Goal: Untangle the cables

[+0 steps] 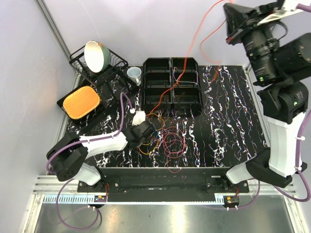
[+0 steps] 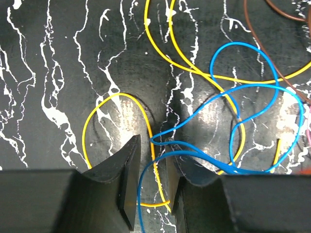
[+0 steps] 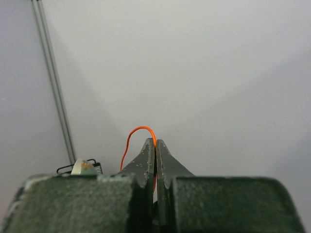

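Black marbled surface [image 1: 228, 111] carries the tangled cables [image 1: 167, 138] near its middle. Left claw [image 2: 152, 145] sits low at their edge, jaws apart, with a yellow strand [image 2: 116, 94] and a blue strand [image 2: 240, 43] running between them. Right claw [image 3: 155, 142], raised high, is clamped on an orange cable [image 3: 138, 129].

Cables [image 1: 167, 141] lie before the bins [image 1: 171, 73] (rack [image 1: 79, 64] behind-left).

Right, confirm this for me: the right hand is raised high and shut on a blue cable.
Not quite: the cable's colour is wrong. The right hand is raised high and shut on an orange cable, not a blue one. The right wrist view shows the orange loop pinched in it.
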`<state>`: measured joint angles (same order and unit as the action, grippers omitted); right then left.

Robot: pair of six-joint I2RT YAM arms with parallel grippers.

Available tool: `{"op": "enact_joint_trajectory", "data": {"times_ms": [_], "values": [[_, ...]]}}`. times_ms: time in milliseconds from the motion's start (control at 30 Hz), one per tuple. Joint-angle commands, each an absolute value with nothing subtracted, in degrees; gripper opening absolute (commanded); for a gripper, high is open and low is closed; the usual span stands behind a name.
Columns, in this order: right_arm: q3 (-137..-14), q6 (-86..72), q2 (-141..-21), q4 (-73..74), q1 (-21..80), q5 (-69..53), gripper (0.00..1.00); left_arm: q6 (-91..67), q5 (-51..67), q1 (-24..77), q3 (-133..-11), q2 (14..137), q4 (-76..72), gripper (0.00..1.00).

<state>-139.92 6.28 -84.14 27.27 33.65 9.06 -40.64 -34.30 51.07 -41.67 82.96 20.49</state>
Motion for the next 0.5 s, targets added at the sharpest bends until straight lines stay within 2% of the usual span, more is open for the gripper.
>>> {"op": "enact_joint_trajectory", "data": {"times_ms": [0, 133, 267, 367, 400, 467], "values": [[-144.7, 10.8, -85.5, 25.4, 33.8, 14.6, 0.0, -42.4, -36.5, 49.8, -42.3, 83.9, 19.9, 0.29], [-148.8, 12.7, -86.1, 24.5, 33.8, 17.1, 0.0, -42.7, -35.6, 48.9, -41.7, 85.7, 19.6, 0.29], [-144.2, 11.2, -84.2, 24.0, 33.9, 15.0, 0.0, -42.7, -35.3, 48.8, -41.8, 86.0, 19.5, 0.31], [-138.9, 10.8, -82.7, 22.9, 33.8, 15.6, 0.0, -41.8, -34.7, 48.8, -42.4, 85.2, 19.6, 0.5], [-137.8, 10.8, -82.3, 22.8, 33.8, 15.7, 0.0, -41.4, -34.6, 48.8, -42.5, 84.6, 19.9, 0.64], [-135.4, 9.5, -81.7, 22.7, 33.8, 15.2, 0.0, -40.8, -33.8, 48.8, -43.1, 83.8, 20.3, 0.75]]}}
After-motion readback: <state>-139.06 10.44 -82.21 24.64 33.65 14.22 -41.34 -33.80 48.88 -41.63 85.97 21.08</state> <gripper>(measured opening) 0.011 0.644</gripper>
